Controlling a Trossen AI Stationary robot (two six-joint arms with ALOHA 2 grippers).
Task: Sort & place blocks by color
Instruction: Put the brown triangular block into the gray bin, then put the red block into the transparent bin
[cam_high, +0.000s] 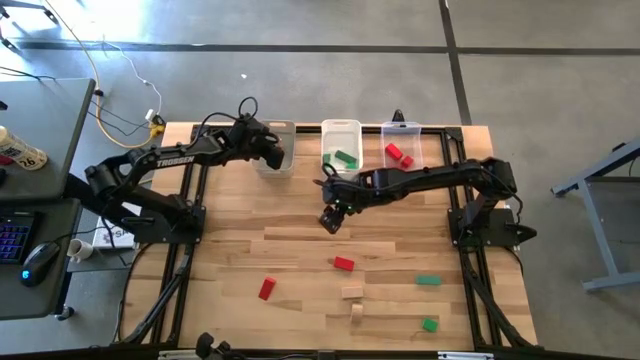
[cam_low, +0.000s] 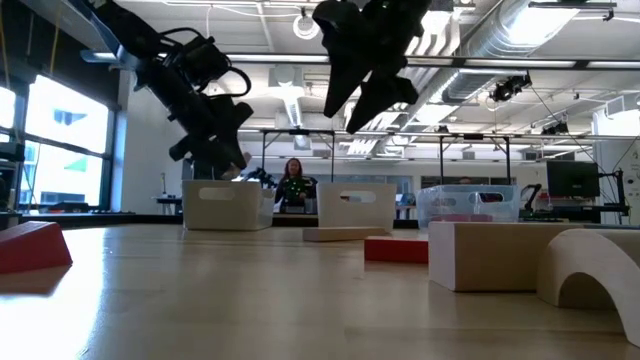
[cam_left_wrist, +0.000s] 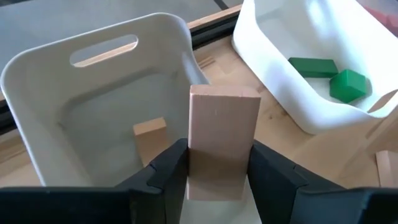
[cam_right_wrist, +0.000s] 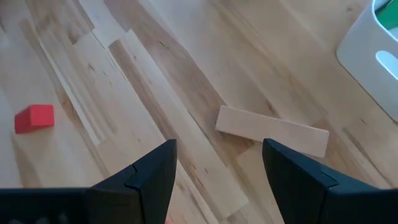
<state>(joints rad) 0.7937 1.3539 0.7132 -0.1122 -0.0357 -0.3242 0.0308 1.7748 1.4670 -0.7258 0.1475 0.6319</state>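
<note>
Currently, by label:
Left pincer (cam_left_wrist: 217, 177): pinching a tan plank (cam_left_wrist: 221, 140) upright between its fingers, held above the left bin (cam_high: 276, 148) at the far edge of the worktop (cam_high: 300, 260).
Left bin contents: one tan block (cam_left_wrist: 149, 138) lies on the floor of the bin.
Right pincer (cam_right_wrist: 217, 171): fingers spread and holding nothing, raised over the middle of the worktop, just in front of the middle bin (cam_high: 341, 143).
Below the right pincer: a flat tan plank (cam_right_wrist: 272, 130) lies on the wood; a red cube (cam_right_wrist: 34, 117) sits well apart from it.
Middle bin: holds green blocks (cam_high: 344, 158).
Right bin (cam_high: 401, 145): holds red blocks (cam_high: 399, 154).
Loose blocks, near half of the worktop: a red block (cam_high: 343, 264) near the centre, another red block (cam_high: 266, 289) nearer the left arm's side, two tan blocks (cam_high: 351, 292) close together, a green block (cam_high: 428, 281) and a second green block (cam_high: 430, 324) toward the right arm's side.
Room behind: a person (cam_low: 294, 183) is visible beyond the bins in the low view.
</note>
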